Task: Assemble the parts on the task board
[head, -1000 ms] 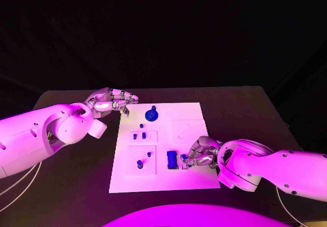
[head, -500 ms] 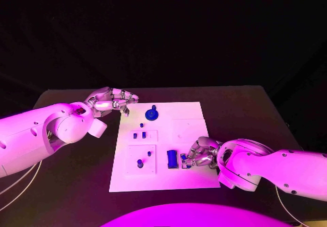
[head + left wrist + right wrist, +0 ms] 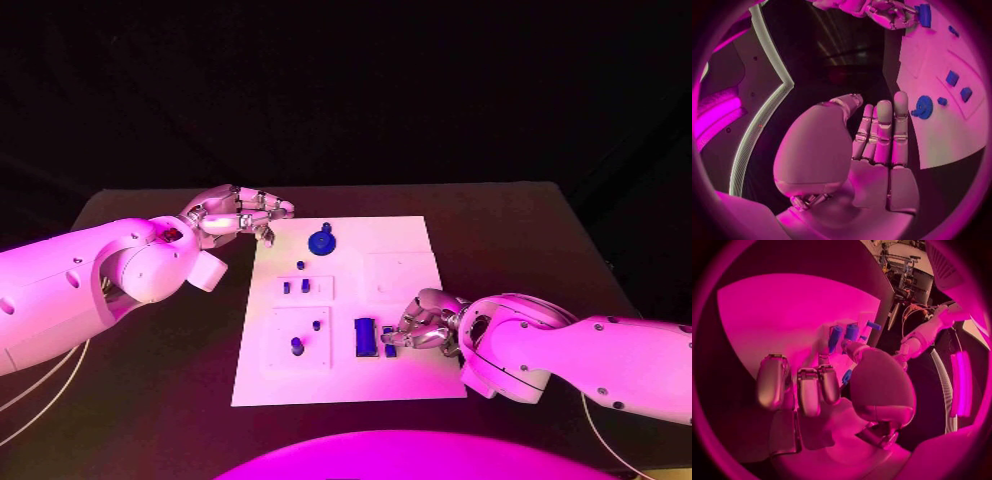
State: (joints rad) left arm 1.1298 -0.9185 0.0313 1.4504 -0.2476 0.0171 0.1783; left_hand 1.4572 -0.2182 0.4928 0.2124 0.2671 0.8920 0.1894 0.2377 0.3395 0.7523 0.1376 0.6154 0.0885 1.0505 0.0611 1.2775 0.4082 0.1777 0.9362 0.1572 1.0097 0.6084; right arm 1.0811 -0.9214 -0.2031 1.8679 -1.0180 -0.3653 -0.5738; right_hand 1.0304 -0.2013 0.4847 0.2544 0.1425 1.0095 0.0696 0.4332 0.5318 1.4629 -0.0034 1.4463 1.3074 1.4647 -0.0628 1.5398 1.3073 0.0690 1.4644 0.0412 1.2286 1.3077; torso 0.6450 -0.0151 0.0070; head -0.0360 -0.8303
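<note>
A: Where is the right hand [image 3: 415, 325] working?

B: At the near right part of the task board [image 3: 404, 240], fingers curled, pinching a small blue part [image 3: 388, 341] just beside the long blue block [image 3: 365, 337].

A: And the left hand [image 3: 238, 214]?

B: At the board's far left corner, fingers part open, holding nothing.

A: Advice?

B: Keep the part upright, seat it squarely, and don't nudge the block.
</note>
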